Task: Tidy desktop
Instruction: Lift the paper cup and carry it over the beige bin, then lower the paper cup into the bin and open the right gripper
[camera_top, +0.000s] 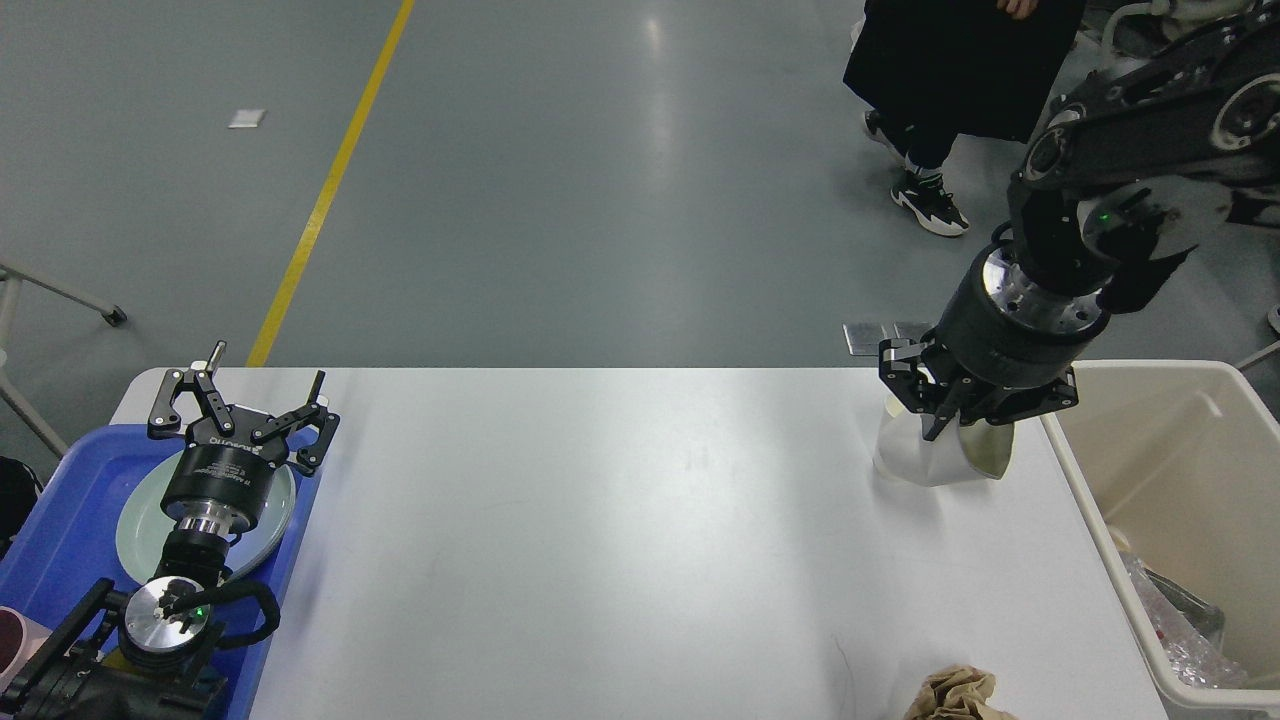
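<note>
Your right gripper (950, 420) gripped the white paper cup (925, 455) at the matte white desktop (600, 520), beside the cream plastic bin (1180, 480); next, carry it over and drop. Left gripper (243, 405) hung open.

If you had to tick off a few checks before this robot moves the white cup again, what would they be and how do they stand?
1. Right gripper closed on the white cup: ok.
2. Cup clear of the desktop: cannot tell.
3. Cream bin open beside the cup: ok.
4. Left gripper out of the way over the blue tray: ok.
5. Desktop fully tidied: not ok, crumpled brown paper lies at the near edge.
</note>
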